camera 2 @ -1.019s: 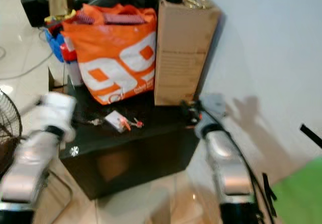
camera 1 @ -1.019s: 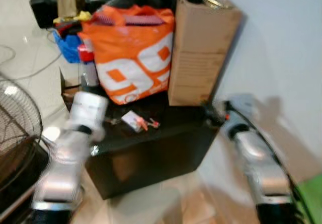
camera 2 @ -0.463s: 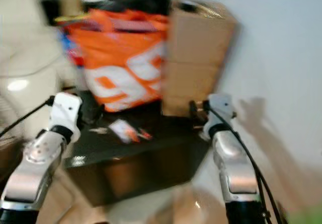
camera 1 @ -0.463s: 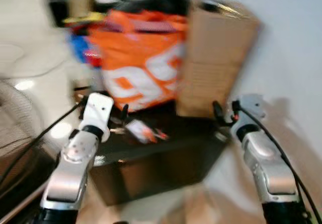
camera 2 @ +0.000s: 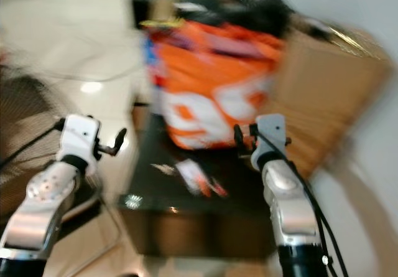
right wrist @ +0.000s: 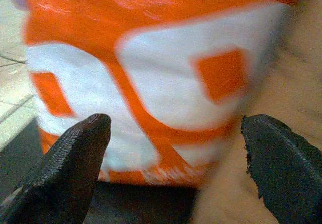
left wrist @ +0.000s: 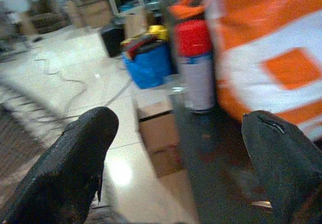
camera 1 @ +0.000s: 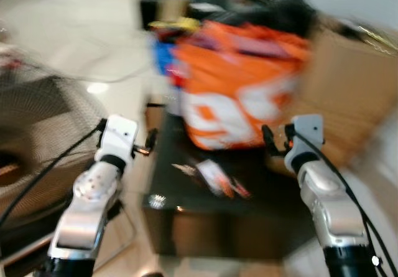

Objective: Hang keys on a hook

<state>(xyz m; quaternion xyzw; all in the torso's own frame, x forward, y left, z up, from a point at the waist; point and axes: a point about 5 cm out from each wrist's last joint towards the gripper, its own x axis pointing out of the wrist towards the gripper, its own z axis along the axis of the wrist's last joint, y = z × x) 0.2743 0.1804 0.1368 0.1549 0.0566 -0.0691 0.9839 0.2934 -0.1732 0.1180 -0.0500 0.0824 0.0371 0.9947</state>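
- While the head views are pretty smeared, both wrist views are clear enough: our left claw (left wrist: 176, 168) has its two black fingers spread wide apart with nothing between them, hovering at the left edge of the dark counter (camera 1: 186, 215).
- Our right claw (right wrist: 173, 168) is spread just as wide, also empty, pointing at the orange bag (camera 1: 242, 90) from the counter's right side.
- The keys (camera 1: 217, 178) lie on the countertop in front of the bag, between our two arms, touched by neither claw. We can make out a white tag and something red-orange on them; the rest is blur.
- Counting: one orange-and-white bag, one brown cardboard box (camera 1: 348, 96) just to its right, and one spray can with a red cap (left wrist: 196, 65) beside the bag in the left wrist view.
- One fan grille (camera 1: 43, 140) sits on the floor to the left.
- Compared with half a second ago the whole picture has slid, so our camera moved; the bag, box and keys sit in the same arrangement, and both arms are raised about as before.
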